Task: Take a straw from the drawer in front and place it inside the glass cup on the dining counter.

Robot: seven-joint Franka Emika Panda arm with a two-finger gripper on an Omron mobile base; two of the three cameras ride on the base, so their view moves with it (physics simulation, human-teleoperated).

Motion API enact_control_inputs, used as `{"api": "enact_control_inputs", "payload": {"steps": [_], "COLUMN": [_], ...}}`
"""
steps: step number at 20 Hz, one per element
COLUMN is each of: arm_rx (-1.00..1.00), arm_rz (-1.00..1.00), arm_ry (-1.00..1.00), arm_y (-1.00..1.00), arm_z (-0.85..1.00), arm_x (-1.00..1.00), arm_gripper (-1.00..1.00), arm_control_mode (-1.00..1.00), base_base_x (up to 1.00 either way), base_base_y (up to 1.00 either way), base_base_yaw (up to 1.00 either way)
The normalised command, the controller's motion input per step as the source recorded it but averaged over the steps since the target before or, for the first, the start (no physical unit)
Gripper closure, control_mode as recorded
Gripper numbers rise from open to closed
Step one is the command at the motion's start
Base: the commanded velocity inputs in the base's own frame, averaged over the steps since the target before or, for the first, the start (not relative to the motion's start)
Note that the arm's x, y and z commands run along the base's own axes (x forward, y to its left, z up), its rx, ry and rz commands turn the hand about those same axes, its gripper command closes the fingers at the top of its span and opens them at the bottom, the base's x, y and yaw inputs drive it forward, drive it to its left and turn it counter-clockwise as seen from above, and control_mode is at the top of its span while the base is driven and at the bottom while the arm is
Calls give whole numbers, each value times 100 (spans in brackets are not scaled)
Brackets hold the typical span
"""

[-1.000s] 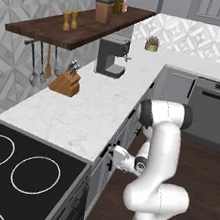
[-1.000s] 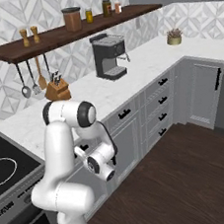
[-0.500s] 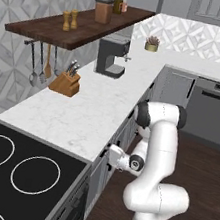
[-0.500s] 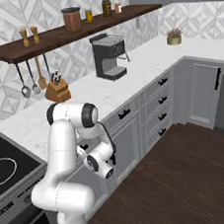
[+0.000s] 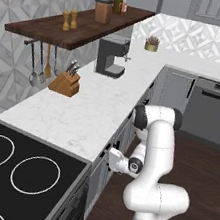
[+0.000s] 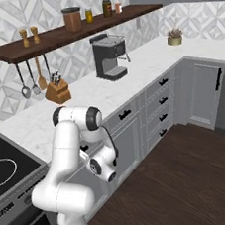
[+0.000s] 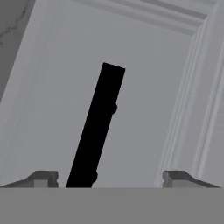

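Black handle (image 7: pixel 97 131), seemingly on grey drawer front (image 7: pixel 144 87).

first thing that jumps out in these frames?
The white arm folded low against the grey cabinets, its pincer open in the hand view, close to a drawer front with a black handle between the fingertips. Next, the black stove at the left base view's lower left, and the coffee machine on the marble worktop under the wooden shelf.

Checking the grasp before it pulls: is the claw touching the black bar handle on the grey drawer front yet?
Apart. In the hand view the claw stands open, its left fingertip clear of the black bar handle on the grey drawer front, with grey panel showing between them.
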Motion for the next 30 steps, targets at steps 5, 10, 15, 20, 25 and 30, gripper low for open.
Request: {"api": "enact_control_inputs", "payload": {"steps": [5, 10, 15, 20, 25, 30], "arm_rx": [0, 1, 2, 1, 0, 0], "arm_rz": [0, 0, 0, 0, 0, 0], "arm_ry": [-1, -8, -8, 0, 10, 7], "arm_y": [2, 16, 10, 14, 40, 20], "arm_z": [0, 21, 44, 6, -1, 0], "arm_x": [0, 2, 6, 53, 59, 32], "arm_gripper": [-100, -100, -100, -100, 100, 100], "arm_control_mode": [-100, -100, -100, -100, -100, -100], "base_base_x": [0, 0, 0, 0, 0, 0], "base_base_y": [0, 0, 0, 0, 0, 0], "base_base_yaw": [0, 0, 0, 0, 0, 0]}}
